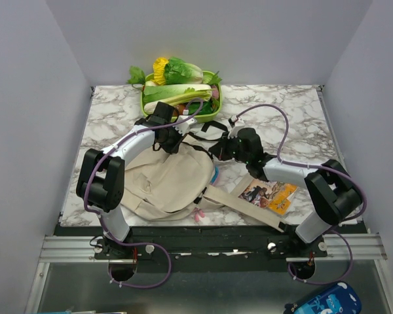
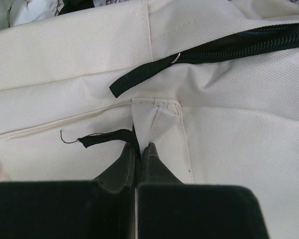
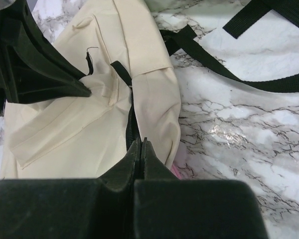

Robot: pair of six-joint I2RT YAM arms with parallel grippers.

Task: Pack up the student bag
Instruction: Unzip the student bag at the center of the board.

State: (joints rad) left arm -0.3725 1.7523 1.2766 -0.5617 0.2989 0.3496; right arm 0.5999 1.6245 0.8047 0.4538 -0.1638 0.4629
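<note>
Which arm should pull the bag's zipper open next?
Right, probably: the right end effector is shut on the black zipper of the student bag, while the left end effector pinches a cream tab, steadying it.

Marble-patterned table between plain pale walls.

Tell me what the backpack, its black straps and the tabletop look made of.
Student bag: cream canvas, matte, with a visible woven texture. Black strap: flat woven webbing, probably nylon. Table: glossy marble-patterned surface with glare; stone or laminate unclear.
</note>
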